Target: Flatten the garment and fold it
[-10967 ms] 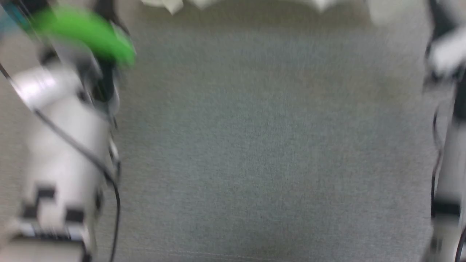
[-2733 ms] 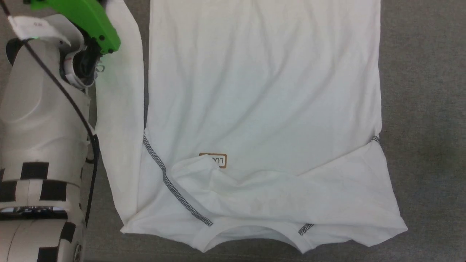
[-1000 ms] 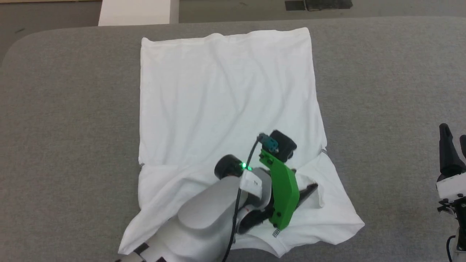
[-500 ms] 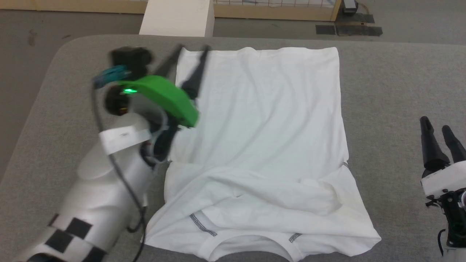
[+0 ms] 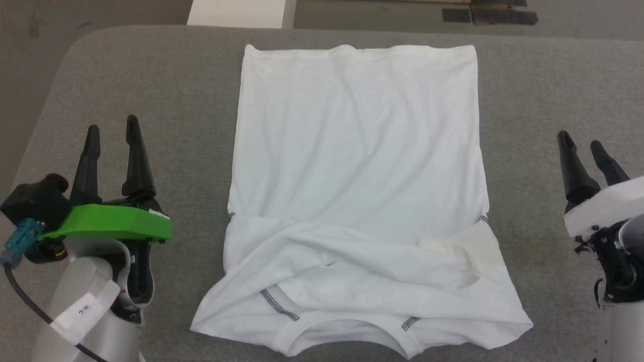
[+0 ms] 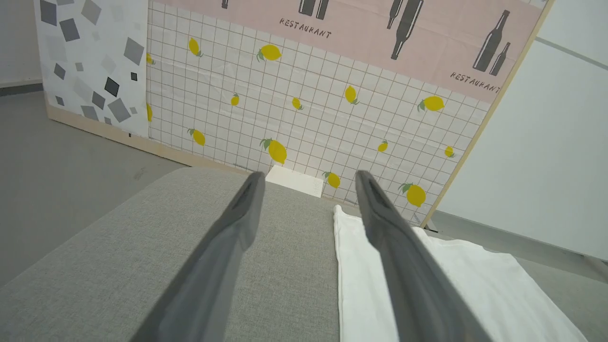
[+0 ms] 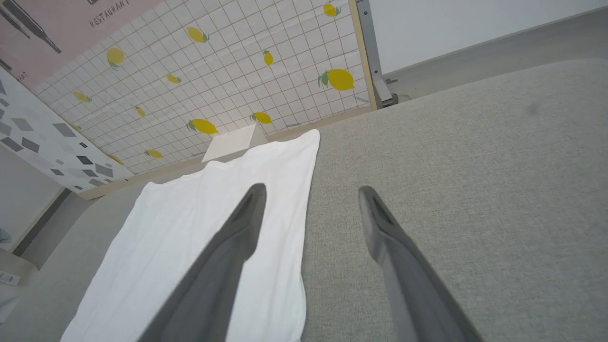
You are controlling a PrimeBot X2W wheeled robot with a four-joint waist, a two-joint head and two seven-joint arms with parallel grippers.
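Note:
The garment [image 5: 352, 151], a white T-shirt, lies spread on the grey table [image 5: 166, 90] with its collar toward me and its hem at the far side. Both sleeves are folded inward over the chest, leaving a rumpled band near the collar. Dark zigzag stitch marks [image 5: 279, 305] show by the neckline. My left gripper [image 5: 112, 127] rests open to the shirt's left, touching nothing. On the shirt's right my right gripper [image 5: 579, 142] is open too, nothing in it. The left wrist view shows the garment [image 6: 456, 266] beside the fingers; in the right wrist view the garment [image 7: 190, 237] lies left of the fingers.
A rigid white box [image 5: 236, 12] stands on the floor beyond the table's far edge; the white box [image 6: 294, 180] is also ahead of my left gripper. A lemon-patterned tiled panel [image 6: 308, 104] rises behind. The table's rounded left corner is near my left arm.
My left arm has pulled back from over the garment to the table's left side, fingers open. The camera has shifted, so the whole scene sits differently.

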